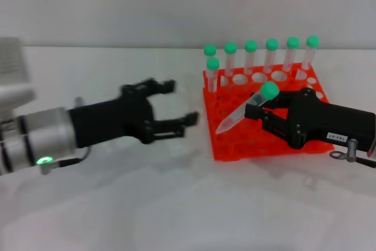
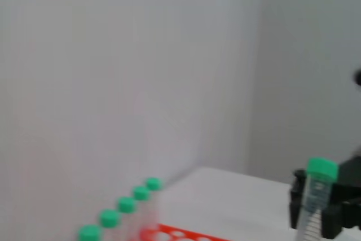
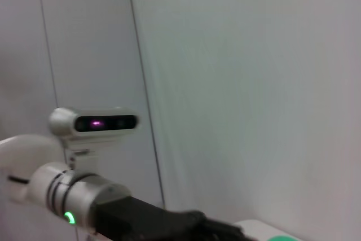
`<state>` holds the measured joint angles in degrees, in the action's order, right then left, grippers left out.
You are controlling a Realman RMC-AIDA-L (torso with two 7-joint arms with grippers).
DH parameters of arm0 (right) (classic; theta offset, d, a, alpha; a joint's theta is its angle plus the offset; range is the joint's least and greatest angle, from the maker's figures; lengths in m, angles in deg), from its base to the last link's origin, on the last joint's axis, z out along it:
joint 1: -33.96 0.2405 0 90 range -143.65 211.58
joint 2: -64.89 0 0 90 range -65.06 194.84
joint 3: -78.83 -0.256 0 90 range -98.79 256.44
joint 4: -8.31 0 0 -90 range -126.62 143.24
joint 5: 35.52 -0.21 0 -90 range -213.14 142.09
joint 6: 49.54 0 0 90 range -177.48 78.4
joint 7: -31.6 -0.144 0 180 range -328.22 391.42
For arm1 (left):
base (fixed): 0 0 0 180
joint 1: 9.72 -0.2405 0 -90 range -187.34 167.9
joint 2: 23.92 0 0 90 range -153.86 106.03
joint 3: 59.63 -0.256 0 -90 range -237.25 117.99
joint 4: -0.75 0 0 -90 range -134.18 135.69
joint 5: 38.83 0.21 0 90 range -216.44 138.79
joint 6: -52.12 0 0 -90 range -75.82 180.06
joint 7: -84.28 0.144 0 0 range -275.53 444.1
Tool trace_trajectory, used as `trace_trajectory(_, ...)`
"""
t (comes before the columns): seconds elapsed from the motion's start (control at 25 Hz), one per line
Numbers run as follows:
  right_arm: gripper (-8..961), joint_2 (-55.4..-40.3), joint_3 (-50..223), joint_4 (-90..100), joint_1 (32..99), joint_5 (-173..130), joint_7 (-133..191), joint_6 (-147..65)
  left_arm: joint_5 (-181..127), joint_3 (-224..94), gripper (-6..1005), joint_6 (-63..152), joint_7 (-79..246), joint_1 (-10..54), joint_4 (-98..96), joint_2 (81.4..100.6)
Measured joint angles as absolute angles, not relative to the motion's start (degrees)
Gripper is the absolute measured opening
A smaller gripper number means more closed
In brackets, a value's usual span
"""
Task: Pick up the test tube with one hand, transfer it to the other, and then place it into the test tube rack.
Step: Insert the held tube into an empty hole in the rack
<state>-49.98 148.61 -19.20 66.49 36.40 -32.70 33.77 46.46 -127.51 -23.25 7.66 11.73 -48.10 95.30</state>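
The test tube [image 1: 242, 114] has a green cap and hangs tilted over the orange-red test tube rack [image 1: 252, 146], its conical tip pointing toward my left arm. My right gripper [image 1: 257, 108], black with a white label on the forearm, is shut on the tube just below the cap. My left gripper [image 1: 179, 102], on the silver-grey forearm with the green light, stands open a short way left of the rack, with nothing between its fingers. In the left wrist view the held test tube [image 2: 314, 204] shows upright against the right gripper.
Several green-capped tubes [image 1: 251, 56] stand in the rack's back row, one more [image 1: 212, 73] at its left edge; they also appear as green-capped tubes [image 2: 120, 211] in the left wrist view. The white table [image 1: 147, 204] spreads out in front. My left arm with its wrist camera [image 3: 93, 122] and wall fill the right wrist view.
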Motion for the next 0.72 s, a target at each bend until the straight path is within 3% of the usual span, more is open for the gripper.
trace_trajectory(0.08,213,-49.99,148.22,-19.2,66.33,36.39,-32.66,33.36,43.12,-126.38,893,-23.27,11.24,9.19,-47.96,95.26)
trace_trajectory(0.28,219,-50.11,147.48,-19.21,66.22,36.36,-32.1,32.55,31.35,-124.15,892,-23.49,19.49,3.07,-43.98,95.36)
trace_trajectory(0.72,233,-49.97,147.85,-20.52,68.16,37.12,-31.91,26.03,12.8,-123.62,891,-26.77,36.31,-1.13,-30.65,95.56)
